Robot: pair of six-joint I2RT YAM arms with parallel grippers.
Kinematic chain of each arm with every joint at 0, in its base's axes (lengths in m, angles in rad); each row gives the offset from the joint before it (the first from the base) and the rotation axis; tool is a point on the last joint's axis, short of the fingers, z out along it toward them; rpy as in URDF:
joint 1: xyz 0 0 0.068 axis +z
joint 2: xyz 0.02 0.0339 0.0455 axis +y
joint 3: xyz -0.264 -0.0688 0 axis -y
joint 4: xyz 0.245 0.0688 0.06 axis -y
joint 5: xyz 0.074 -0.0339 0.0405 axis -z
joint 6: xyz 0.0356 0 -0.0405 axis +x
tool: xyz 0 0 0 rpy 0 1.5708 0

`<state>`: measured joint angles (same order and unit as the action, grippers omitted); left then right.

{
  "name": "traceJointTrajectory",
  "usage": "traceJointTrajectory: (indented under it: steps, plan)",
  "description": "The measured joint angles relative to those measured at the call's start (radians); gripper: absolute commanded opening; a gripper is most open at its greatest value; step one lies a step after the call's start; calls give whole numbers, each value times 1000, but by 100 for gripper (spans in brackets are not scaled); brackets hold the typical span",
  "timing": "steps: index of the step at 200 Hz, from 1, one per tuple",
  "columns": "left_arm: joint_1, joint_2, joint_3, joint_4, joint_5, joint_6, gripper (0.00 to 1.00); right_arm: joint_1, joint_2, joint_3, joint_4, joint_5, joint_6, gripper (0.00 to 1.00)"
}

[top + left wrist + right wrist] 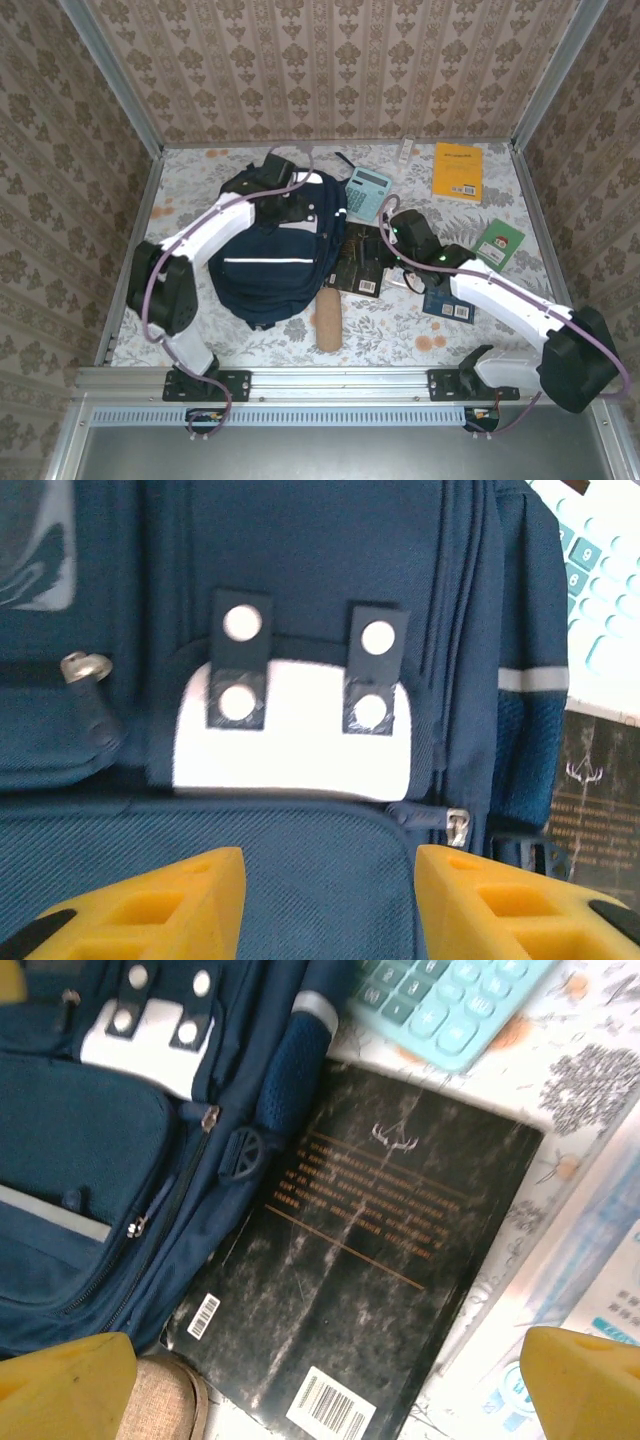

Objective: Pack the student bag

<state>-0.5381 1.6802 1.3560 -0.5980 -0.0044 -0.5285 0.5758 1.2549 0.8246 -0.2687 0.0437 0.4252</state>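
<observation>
The bag (275,255) lies flat on the left-centre of the table (200,175), navy with a white stripe across its front. The left tool (330,905) hangs over the bag's upper part, its yellow fingers (160,905) spread apart and pinching nothing, only blue fabric between them; just ahead of it is a white patch (290,760) with two snap tabs. The right tool (325,1385) hovers over a black book (370,1250) that lies touching the bag's right side; its fingers are spread wide and empty. A teal calculator (368,190) sits just beyond that book; a tan pouch (329,320) rests at the bag's near right corner; a yellow book (458,170) and a green book (498,243) lie further right.
</observation>
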Motion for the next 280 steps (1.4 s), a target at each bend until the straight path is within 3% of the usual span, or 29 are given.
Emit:
traceJointTrajectory:
  steps: [57, 120, 186, 223, 237, 252, 280]
  plan:
    - [-5, -207, -278, -100, -35, -89, 51, 8, 137, 111, 12, -26, 11, 100]
    - [-50, -516, -413, -361, -124, -377, 57, 13, 269, 191, 39, -46, 24, 100]
    - [-43, -586, -629, -376, -84, -623, 57, 21, 318, 251, 49, -75, 23, 99]
    - [32, -584, -672, -282, -62, -650, 52, 23, 318, 256, 51, -79, 23, 100]
    - [67, -580, -676, -252, -63, -648, 47, 25, 318, 256, 51, -78, 23, 100]
    - [105, -576, -676, -225, -66, -633, 35, 27, 318, 256, 51, -78, 23, 100]
    - [203, -562, -676, -189, -84, -586, 35, 32, 317, 256, 51, -78, 23, 99]
